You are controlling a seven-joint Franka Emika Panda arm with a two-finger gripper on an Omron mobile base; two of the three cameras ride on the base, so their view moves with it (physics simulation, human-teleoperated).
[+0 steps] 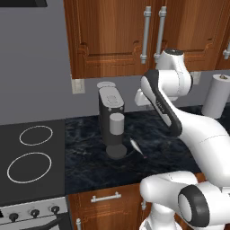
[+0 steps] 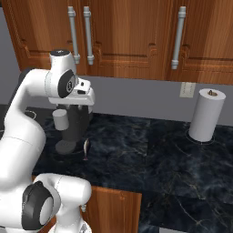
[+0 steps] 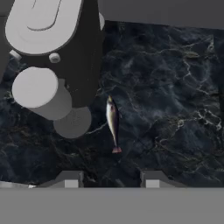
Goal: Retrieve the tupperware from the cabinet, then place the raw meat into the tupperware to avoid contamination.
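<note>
**Raw meat lying on the tabletop, cabinet doors closed**

The raw meat [image 3: 112,122] is lying flat on the dark marbled tabletop [image 3: 175,109], a pale pointed sliver with its pinkish end pointing toward the front edge. It is sitting just beside the round base of the coffee machine [image 1: 112,119], apart from it, and it is also showing in the left base view [image 1: 137,147] and the right base view [image 2: 85,148]. The fingers [image 3: 72,179] are hanging above it, spread apart and grasping nothing, with the meat lying roughly between them in the hand view. The arm is bending over beside the coffee machine, well above the tabletop. Overhead, the cabinet [image 2: 132,32] is showing its panelled doors closed, the silver bar handles upright. The tupperware is not in sight outside it. Well off to the right, a paper-towel roll [image 2: 207,114] is standing upright near the back wall. A stove [image 1: 31,161] is lying left of the tabletop.
</note>
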